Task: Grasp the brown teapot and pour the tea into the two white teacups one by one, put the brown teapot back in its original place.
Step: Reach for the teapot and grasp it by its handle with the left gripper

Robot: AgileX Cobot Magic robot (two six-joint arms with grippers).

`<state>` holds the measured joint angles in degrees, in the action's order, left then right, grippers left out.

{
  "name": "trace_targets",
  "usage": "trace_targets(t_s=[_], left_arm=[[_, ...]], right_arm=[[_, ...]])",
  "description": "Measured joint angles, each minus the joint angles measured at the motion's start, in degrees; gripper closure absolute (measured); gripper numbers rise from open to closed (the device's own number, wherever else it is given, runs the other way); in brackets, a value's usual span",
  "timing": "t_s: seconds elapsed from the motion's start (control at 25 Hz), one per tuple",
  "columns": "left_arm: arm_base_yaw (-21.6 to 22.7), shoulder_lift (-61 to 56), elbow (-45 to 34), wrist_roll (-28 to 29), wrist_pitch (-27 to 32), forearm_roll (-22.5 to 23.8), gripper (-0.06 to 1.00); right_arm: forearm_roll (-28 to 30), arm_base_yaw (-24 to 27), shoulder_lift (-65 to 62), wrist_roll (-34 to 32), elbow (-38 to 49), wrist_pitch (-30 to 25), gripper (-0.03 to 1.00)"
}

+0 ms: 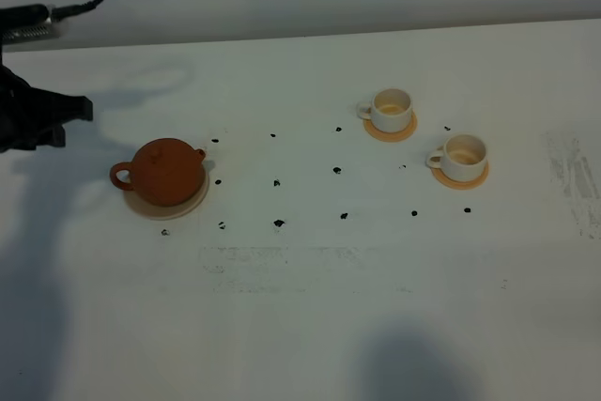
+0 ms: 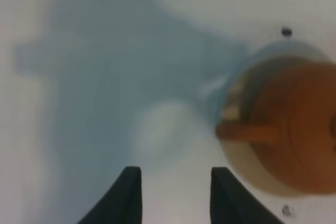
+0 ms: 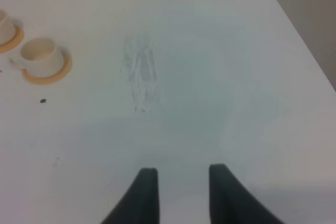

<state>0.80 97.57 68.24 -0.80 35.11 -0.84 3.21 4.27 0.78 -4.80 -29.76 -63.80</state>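
**One Teapot, Two Cups, Three Coasters, Both Grippers Empty**

One white worktop (image 1: 310,326) is being shown, with everything set out on it.

Two grippers are being held clear of the crockery. The left gripper (image 2: 176,195) is being held above the worktop's left edge with its fingers apart and nothing between them. The right gripper (image 3: 178,195) is being held over the right end of the worktop, its fingers likewise apart and empty.

One brown teapot (image 1: 167,169) is being carried by one beige coaster (image 1: 169,212) near the left edge, about midway between the far and near edges. Its lid is on, and its loop handle is being turned toward the left edge.

Two white teacups are being kept upright in the right half, toward the far edge. The farther teacup (image 1: 392,110) and the nearer teacup (image 1: 461,157) are each seated on one of two orange coasters (image 1: 387,136) (image 1: 460,184).

More than ten small black marks (image 1: 279,223) are being seen dotted between teapot and cups.
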Motion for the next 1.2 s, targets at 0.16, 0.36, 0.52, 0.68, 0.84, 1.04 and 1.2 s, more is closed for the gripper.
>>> trace_targets(t_s=[0.16, 0.36, 0.52, 0.68, 0.84, 1.04, 1.2], left_arm=[[0.12, 4.84, 6.04, -4.04, 3.53, -1.42, 0.64], [-0.07, 10.84, 11.9, -8.8, 6.92, -6.23, 0.64], [-0.23, 13.68, 13.09, -9.52, 6.99, -7.63, 0.64], [-0.68, 15.53, 13.14, -9.59, 6.14, -7.84, 0.64], [-1.19, 16.99, 13.14, -9.66, 4.88, -8.4, 0.64], [-1.19, 18.14, 13.14, -9.71, 4.4, -8.94, 0.64], [-1.19, 19.21, 13.14, -9.71, 3.94, -8.94, 0.64]], right_arm=[[0.0, 0.0, 0.0, 0.0, 0.0, 0.0, 0.74], [0.0, 0.0, 0.0, 0.0, 0.0, 0.0, 0.74], [0.0, 0.0, 0.0, 0.0, 0.0, 0.0, 0.74], [0.0, 0.0, 0.0, 0.0, 0.0, 0.0, 0.74], [0.0, 0.0, 0.0, 0.0, 0.0, 0.0, 0.74], [0.0, 0.0, 0.0, 0.0, 0.0, 0.0, 0.74], [0.0, 0.0, 0.0, -0.05, 0.0, 0.0, 0.74]])
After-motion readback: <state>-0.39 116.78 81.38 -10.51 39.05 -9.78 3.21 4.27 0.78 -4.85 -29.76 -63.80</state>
